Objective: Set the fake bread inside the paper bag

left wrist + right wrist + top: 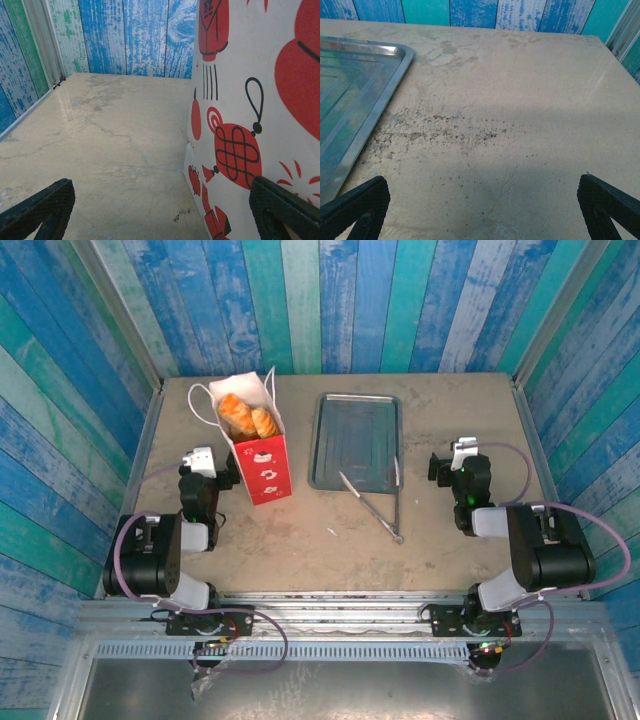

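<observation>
Left gripper point(162, 197): jaws wide apart with nothing between them. It sits low, just beside the paper bag point(250, 100) on the bag's left face. The right finger is close to the paper, can't tell if it's touching. Right gripper point(482, 195): also fully spread and empty, low over bare table point(510, 100) just right of the grey tray point(350, 80). Fake bread point(245, 415): golden pieces visible inside the bag at its open mouth, count not readable from above. The bag stands upright at the rear left of the table, mouth up and handles loose, so it takes drops from above without being held. The tray sits mid-table between the arms, reachable by both. It carries just one end of the metal tongs point(370, 505); the rest lies on the table in front. My read: loading is done or nearly so, and both arms are placed clear of the bag mouth. Risk if the left arm moves: that finger could clip the bag wall and tip it.
</observation>
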You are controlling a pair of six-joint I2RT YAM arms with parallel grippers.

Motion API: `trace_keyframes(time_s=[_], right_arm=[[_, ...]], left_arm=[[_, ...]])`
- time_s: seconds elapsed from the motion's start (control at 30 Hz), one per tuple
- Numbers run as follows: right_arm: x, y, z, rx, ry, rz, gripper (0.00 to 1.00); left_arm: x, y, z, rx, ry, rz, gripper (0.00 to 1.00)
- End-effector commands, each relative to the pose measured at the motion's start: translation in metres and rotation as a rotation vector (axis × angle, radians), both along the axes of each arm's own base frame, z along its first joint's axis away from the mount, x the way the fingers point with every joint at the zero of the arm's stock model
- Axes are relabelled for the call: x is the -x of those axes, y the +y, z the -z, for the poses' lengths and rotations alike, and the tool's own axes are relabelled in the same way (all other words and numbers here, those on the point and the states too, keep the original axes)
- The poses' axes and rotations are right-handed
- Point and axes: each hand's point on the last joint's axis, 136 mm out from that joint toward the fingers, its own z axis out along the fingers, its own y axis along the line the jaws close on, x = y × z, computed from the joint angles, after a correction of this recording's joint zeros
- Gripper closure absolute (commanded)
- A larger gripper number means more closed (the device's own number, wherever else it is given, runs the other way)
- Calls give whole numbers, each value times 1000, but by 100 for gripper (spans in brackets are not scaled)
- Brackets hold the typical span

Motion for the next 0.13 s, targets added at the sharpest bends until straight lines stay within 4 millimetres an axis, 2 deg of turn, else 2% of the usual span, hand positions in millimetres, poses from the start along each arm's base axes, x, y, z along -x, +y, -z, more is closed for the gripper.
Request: trace_keyframes(time_s=[0.0,0.1], right_arm=[[-2,-1,-5,4,-8,-4,0],[-2,-1,-5,4,-9,-3,0]], left_arm=[[-5,-5,3,-17,10,28,6],[-5,-6,3,-18,9,29,6]])
